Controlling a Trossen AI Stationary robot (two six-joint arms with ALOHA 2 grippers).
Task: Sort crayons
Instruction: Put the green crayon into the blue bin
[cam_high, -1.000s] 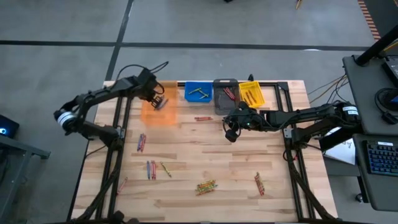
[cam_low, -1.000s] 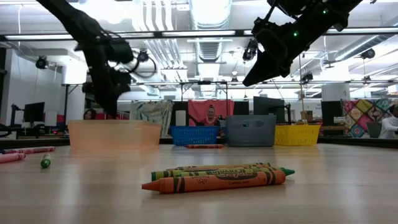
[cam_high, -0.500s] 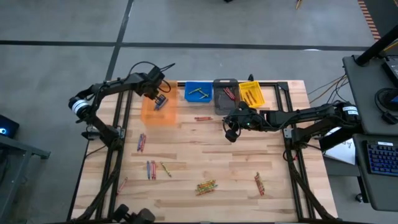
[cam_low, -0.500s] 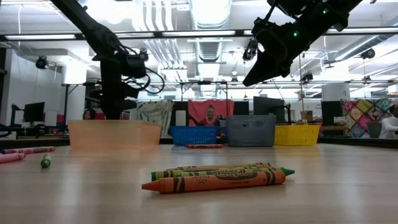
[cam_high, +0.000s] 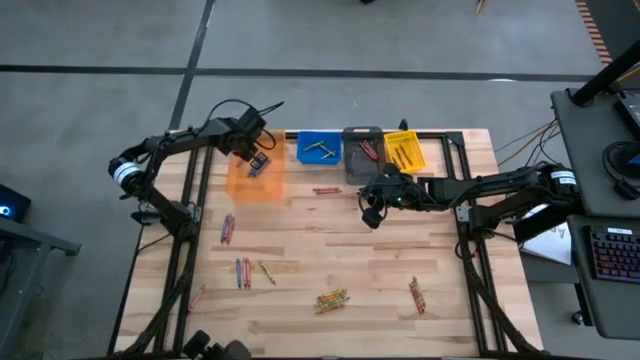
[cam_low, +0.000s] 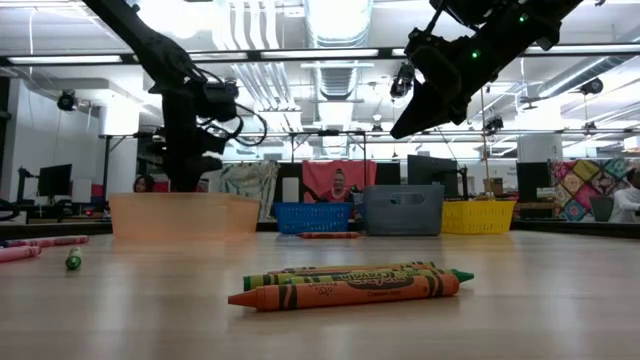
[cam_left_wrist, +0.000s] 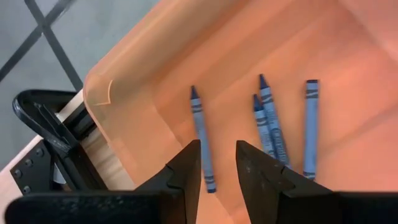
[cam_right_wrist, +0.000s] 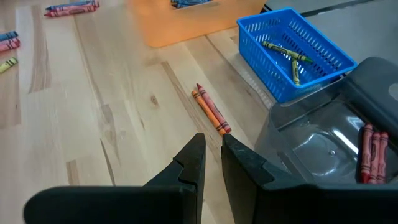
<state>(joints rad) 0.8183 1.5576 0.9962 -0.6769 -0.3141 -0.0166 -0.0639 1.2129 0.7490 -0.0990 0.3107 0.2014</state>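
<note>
My left tool (cam_left_wrist: 217, 163) has shifted over the orange bin (cam_high: 240, 187), fingers now slightly apart above blue crayons (cam_left_wrist: 269, 121); right tool (cam_right_wrist: 211, 157), fingers nearly together, stays put.

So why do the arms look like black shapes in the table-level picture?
Low view: bright ceiling lights behind the left arm and right arm leave them as silhouettes; the near crayons are sharp, the bins behind softer. Left wrist view: the orange bin fills most of the picture, and the dark fingers show little detail.
</note>
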